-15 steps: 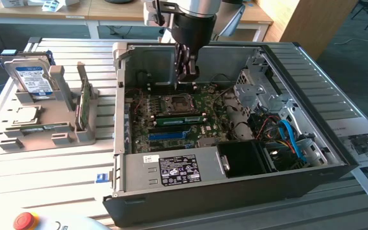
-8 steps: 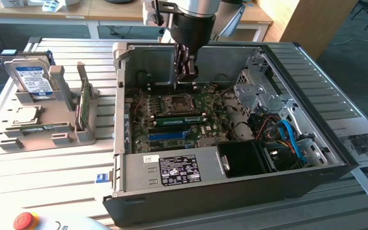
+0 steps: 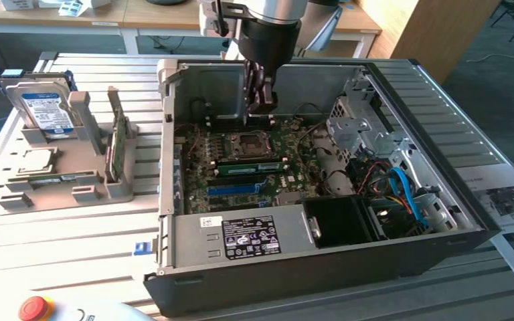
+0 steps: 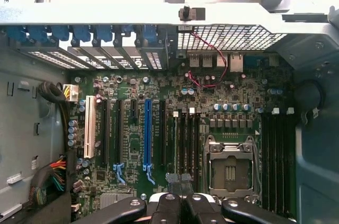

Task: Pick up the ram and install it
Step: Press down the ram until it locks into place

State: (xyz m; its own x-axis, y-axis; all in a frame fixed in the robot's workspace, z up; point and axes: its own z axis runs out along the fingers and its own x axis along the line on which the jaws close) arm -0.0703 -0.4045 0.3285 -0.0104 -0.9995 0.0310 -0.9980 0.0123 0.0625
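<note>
Gripper [image 3: 262, 100] hangs inside the open PC case [image 3: 471, 221], well above the motherboard [image 3: 239, 167], fingers pressed together, nothing between them. In the wrist view the gripper [image 4: 181, 203] sits over the board beside the empty CPU socket [image 4: 230, 168].

The ram [image 3: 252, 167] reads as the narrow green stick lying across the board just below the CPU socket in the exterior view, near the blue slot strip [image 3: 239, 188]; cannot tell if it is seated or just resting. Gripper is well apart from it.

Handling, my judgement: light, stiff, thin board, fragile at chips and contact edge, bends or cracks if pressed off-axis. Best hold is across the flat faces at mid-length, or on the long top edge, keeping clear of the contacts.

On the counter [image 3: 61, 241], a grey holder [image 3: 69, 184] carries a hard drive [image 3: 47, 110] and another green card [image 3: 116, 150].
</note>
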